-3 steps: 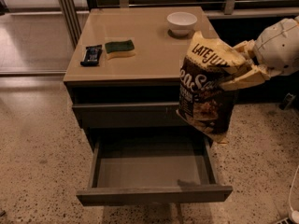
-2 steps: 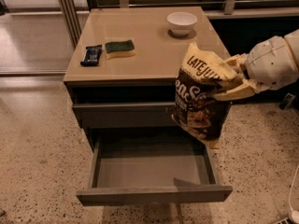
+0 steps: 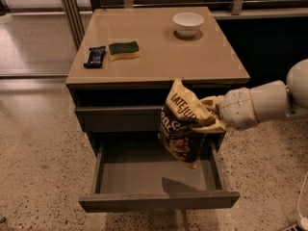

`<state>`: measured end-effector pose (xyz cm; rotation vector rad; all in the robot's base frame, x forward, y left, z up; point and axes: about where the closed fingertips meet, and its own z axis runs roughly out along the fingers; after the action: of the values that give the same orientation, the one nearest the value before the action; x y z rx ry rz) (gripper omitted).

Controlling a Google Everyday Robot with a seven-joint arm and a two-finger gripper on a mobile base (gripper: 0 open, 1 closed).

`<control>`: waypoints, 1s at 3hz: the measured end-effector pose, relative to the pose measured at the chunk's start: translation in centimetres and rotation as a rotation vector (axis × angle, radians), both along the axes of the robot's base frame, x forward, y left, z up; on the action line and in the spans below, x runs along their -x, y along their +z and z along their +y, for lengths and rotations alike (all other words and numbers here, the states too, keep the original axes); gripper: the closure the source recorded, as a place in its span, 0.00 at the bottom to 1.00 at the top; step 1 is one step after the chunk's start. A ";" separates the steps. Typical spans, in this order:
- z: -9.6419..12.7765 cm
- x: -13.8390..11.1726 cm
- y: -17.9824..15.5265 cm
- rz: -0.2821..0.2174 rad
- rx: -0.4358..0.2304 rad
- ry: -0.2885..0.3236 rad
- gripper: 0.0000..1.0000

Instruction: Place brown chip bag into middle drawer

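Cream two-finger tool [image 3: 210, 114]: reaching in from the right, clamping the pale top of the crinkly dark brown chip bag [image 3: 179, 134], which is hanging tilted over the right half of the open grey-brown middle drawer [image 3: 139, 176].

dim, warm | tabletop [image 3: 159, 52] glare | claw [image 3: 208, 115] over drawer [image 3: 159, 201] — chip bag [image 3: 182, 134] shadow inside

My pincer [image 3: 211, 117] grips the brown chip bag [image 3: 182, 131] by its cream top. It hangs tilted over the pulled-out middle drawer [image 3: 159, 201].
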<state>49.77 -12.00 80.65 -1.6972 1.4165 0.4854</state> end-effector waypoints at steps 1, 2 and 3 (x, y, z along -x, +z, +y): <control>1.5 0.0 -7.0 0.055 0.052 0.025 1.00; 1.7 0.0 -7.6 0.057 0.062 0.033 1.00; 1.2 0.4 -9.1 0.036 0.122 0.042 1.00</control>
<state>49.39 -10.81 71.53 -1.8265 1.4651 0.4628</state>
